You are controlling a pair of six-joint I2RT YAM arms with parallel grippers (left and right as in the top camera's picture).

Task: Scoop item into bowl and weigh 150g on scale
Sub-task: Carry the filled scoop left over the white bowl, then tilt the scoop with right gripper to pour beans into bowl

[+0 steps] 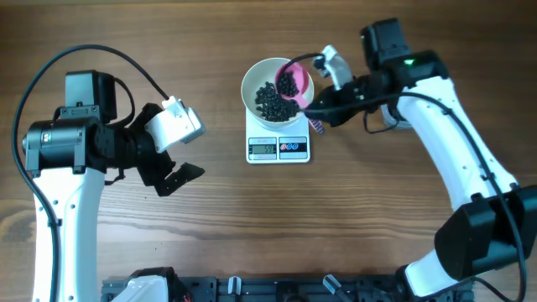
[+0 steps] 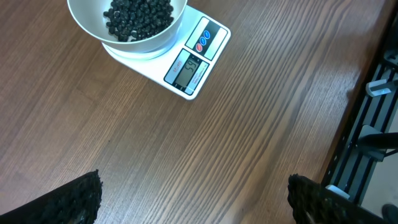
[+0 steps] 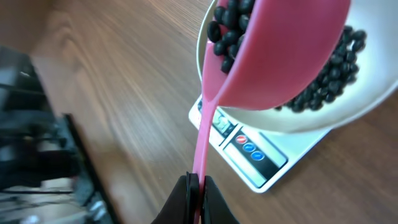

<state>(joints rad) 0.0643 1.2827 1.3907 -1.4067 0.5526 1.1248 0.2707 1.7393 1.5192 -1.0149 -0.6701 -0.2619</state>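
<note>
The item, a mass of tiny round black beads, is seen heaped in the round white bowl, which stands on the small flat white digital scale. More beads are carried in the pink plastic scoop, which is tilted above the bowl. The beads are judged to be hard, smooth and light singly, and apt to roll and bounce, so they are better moved by scoop than pinched. The scoop is best taken by its thin handle, and the right gripper is clamped on that handle's middle. The left gripper is spread wide with nothing between its fingers, well apart from the scale. One bowl, one scale and one scoop are counted; the beads are too many to be counted.
</note>
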